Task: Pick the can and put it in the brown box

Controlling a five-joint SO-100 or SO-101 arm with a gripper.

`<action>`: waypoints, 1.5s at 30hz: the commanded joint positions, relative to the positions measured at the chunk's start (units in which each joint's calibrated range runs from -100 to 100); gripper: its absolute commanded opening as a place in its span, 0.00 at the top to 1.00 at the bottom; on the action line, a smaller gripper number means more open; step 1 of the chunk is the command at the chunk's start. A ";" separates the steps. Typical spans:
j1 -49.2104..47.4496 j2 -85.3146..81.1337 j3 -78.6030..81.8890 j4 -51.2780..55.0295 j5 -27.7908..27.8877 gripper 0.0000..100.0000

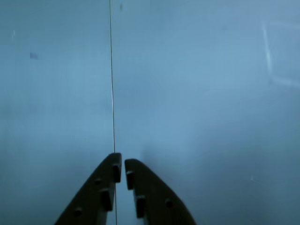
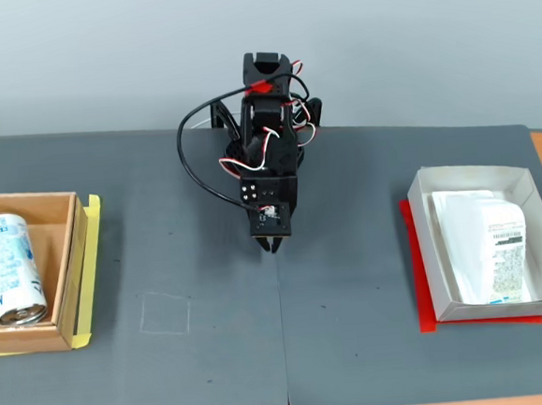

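Since the can lies on its side inside the brown box at the far left of the fixed view, the placing looks done. A slim drink can like this is probably light, stiff but easy to dent, and smooth enough to roll or slip; were it lifted again, a grip across the middle of its barrel would suit best. At the centre of that view the gripper hangs over the dark mat, its jaws nearly shut and holding nothing. On the right, a white printed packet rests in a white paper tray.

Only the wrist view shows the narrow slit between the fingertips; it is hazy and blue-tinted, so the thin line running upward is perhaps the mat's seam. Neither can nor box appears there.
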 commanded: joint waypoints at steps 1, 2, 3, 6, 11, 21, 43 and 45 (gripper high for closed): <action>-0.21 -0.68 -4.34 6.51 -0.16 0.99; -0.21 -0.68 -4.34 6.34 -0.16 0.99; -0.21 -0.68 -4.34 6.34 -0.16 0.99; 0.04 -0.59 -4.52 6.34 -0.16 0.99; 0.36 -0.34 -4.61 6.16 0.00 0.99; 0.36 -0.34 -4.61 6.16 0.00 0.99; 0.36 -0.25 -4.61 6.16 0.00 0.99; 0.36 -0.25 -4.61 6.16 0.00 0.99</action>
